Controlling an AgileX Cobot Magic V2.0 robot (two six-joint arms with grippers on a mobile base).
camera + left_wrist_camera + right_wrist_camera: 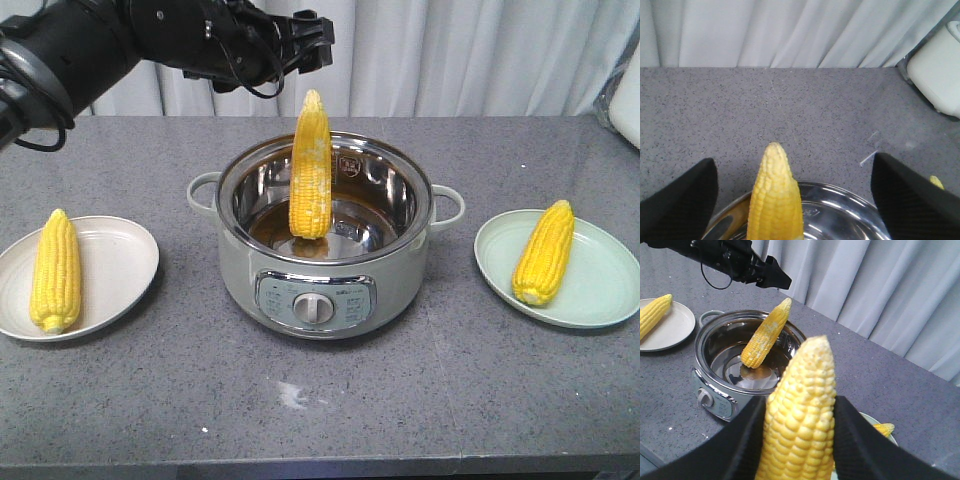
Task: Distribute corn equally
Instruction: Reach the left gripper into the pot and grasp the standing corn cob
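Steel pot (396,268), tapered knobbly cob (311,170) leaning inside | left pincer (792,165) wide | right pincer (799,406) clamps yellow cob (801,430)

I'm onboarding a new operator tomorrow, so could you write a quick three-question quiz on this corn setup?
1. True or false: the left gripper is open above the leaning cob in the pot.
2. How many cobs lie on the white plate? A none, B one, C two.
3. Fill in: the right gripper is shut on a ____.
Key: 1 true; 2 B, the plated cob; 3 cob, the held cob.
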